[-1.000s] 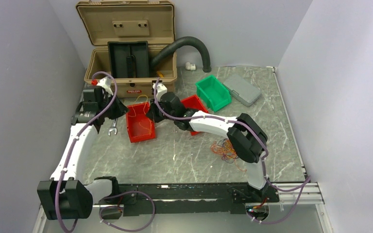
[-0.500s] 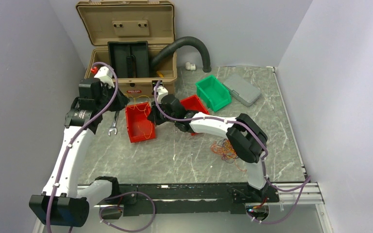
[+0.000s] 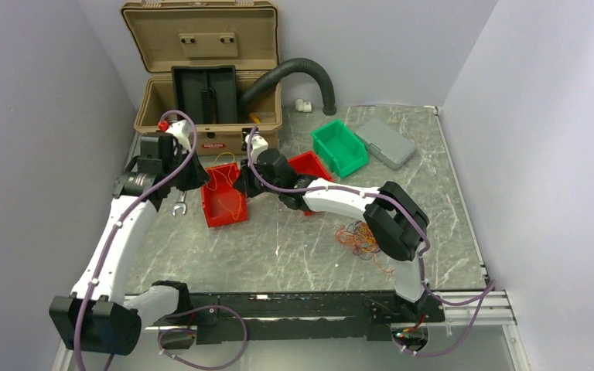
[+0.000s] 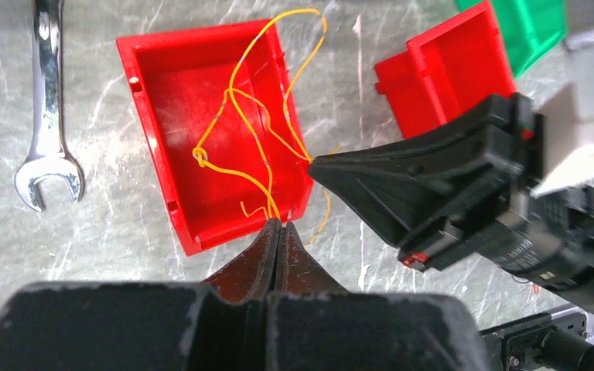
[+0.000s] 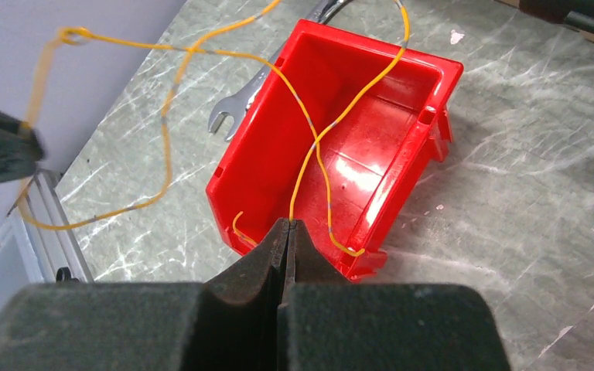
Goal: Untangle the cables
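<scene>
**Q:** What does each claw hold?
**A:** The left claw and the right claw are each pressed together on the yellow wire. The wire loops above the red bin, upper centre in the left wrist view.
**Q:** And the other cables?
**A:** A tangle lies on the table, right of centre in the top view. A wrench lies left of the bin.

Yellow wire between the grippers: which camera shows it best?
Left wrist: the yellow wire stands sharp against the red bin, knot included. Right wrist shows it running out of frame; top external, only faint strands.
</scene>
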